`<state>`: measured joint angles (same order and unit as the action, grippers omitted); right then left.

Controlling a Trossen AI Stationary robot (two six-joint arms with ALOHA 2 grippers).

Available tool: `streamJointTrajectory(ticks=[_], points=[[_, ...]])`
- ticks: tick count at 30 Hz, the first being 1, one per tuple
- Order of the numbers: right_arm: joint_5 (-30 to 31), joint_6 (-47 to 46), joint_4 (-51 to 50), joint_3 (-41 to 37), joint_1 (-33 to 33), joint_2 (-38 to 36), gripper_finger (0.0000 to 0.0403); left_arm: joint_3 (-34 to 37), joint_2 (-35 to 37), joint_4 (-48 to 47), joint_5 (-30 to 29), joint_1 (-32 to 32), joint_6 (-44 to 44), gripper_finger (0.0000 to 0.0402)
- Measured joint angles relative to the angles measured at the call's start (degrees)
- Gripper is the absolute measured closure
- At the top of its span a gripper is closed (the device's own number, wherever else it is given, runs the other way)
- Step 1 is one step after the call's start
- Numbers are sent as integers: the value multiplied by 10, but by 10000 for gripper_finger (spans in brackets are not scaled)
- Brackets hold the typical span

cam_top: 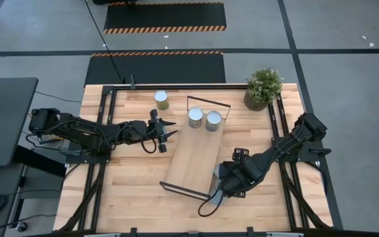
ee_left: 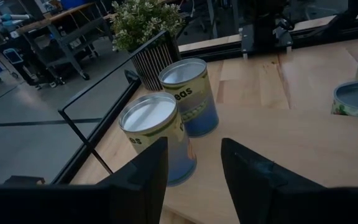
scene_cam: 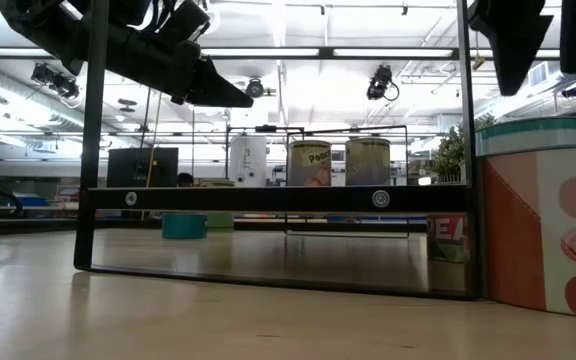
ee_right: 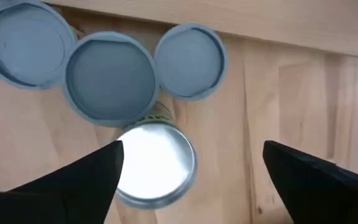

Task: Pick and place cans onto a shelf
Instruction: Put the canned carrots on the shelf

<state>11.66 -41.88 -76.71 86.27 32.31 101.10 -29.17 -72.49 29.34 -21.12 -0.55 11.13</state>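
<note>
The shelf [cam_top: 188, 155], a long light-wood board with black wire end frames, lies slantwise mid-table. Two cans [cam_top: 195, 117] [cam_top: 213, 120] stand upright on its far end; they also show in the left wrist view [ee_left: 157, 134] [ee_left: 191, 93]. A third can [cam_top: 161, 100] stands on the table to the left of the shelf's far end. My right gripper [ee_right: 191, 168] hangs open, pointing down over a tight cluster of several upright cans. A shiny-topped can [ee_right: 154, 163] lies below the gap between its fingers, untouched. My left gripper [ee_left: 194, 174] waits left of the shelf, fingers a little apart, nothing between them.
A potted plant [cam_top: 263, 87] stands at the table's far right corner. In the low view a large can with a tomato label [scene_cam: 543, 215] stands close at the right, below my right gripper's fingers [scene_cam: 518, 40]. Bare tabletop [cam_top: 130, 191] lies near left.
</note>
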Motion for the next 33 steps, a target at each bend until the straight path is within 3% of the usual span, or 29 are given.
streamJointTrajectory(ticks=[13,25,33], points=[[-44,25,72,-33,-6,0,4,0,0,0,0,0,0,246],[-38,-144,62,-46,-1,0,3,0,0,0,0,0,0,246],[-69,-165,56,-70,2,1,3,0,0,0,0,0,0,246]])
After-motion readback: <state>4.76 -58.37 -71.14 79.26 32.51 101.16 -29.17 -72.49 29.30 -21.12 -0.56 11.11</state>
